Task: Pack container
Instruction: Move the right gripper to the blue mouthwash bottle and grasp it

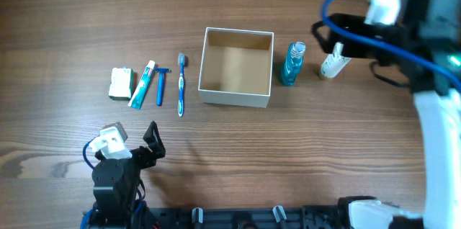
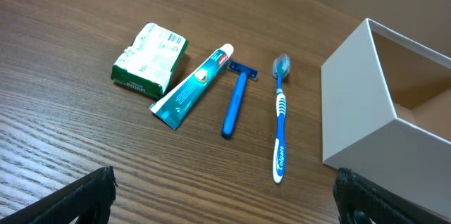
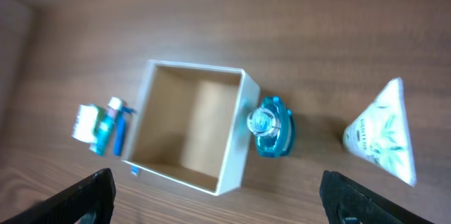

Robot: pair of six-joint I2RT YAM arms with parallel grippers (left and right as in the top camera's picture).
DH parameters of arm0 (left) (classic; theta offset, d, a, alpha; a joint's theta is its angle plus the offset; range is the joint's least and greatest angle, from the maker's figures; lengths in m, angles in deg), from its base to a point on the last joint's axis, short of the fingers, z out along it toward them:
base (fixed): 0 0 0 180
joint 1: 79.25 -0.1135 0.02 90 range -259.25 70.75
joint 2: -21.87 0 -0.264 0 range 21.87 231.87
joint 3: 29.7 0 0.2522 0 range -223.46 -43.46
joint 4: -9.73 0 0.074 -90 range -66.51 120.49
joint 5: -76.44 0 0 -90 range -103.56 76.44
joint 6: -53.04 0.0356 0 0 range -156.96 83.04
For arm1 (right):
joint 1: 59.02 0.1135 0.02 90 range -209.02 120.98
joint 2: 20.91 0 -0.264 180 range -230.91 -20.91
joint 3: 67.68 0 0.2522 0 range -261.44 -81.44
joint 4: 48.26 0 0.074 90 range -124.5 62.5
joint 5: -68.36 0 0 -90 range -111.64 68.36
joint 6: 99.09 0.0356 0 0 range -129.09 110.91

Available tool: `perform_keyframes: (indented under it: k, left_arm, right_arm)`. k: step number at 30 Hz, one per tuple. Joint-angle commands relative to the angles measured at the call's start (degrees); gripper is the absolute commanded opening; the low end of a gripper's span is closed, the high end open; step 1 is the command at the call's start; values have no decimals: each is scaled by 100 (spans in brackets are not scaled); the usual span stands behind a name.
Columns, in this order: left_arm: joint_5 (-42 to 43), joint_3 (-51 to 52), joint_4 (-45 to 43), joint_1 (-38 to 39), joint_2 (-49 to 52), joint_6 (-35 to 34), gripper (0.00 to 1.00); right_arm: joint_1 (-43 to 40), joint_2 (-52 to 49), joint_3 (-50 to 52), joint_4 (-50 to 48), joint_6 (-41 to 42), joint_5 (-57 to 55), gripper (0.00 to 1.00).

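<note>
Nearest us, the left gripper (image 2: 225, 197) hangs near-left of the container (image 1: 235, 98), fingers spread wide, gripping nothing. The container sits mid-table, its tan inside showing. Left of it, in a row: toothbrush (image 1: 181, 85), razor (image 1: 160, 85), toothpaste (image 1: 142, 85), soap packet (image 1: 120, 83). Just right of it stands a blue bottle (image 1: 292, 64), then a white tube (image 1: 333, 64). Far-right of the container, the right gripper (image 3: 218, 196) hovers, fingers wide apart.
</note>
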Motion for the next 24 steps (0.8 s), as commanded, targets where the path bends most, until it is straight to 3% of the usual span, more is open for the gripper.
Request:
perform_keyframes:
  k: [1, 11, 19, 24]
  left_arm:
    - [109, 79, 9, -42, -52, 66, 100]
    - [109, 79, 9, -42, -50, 66, 100]
    - [109, 79, 9, -42, -52, 66, 100]
    - [109, 79, 9, -42, -52, 66, 100]
  right_arm:
    - [525, -640, -74, 17, -72, -1034, 94]
    - [911, -1923, -74, -120, 568, -2046, 93]
    - [999, -2494, -74, -199, 708, -1897, 93]
    - [1130, -2656, -70, -199, 872, -1908, 85]
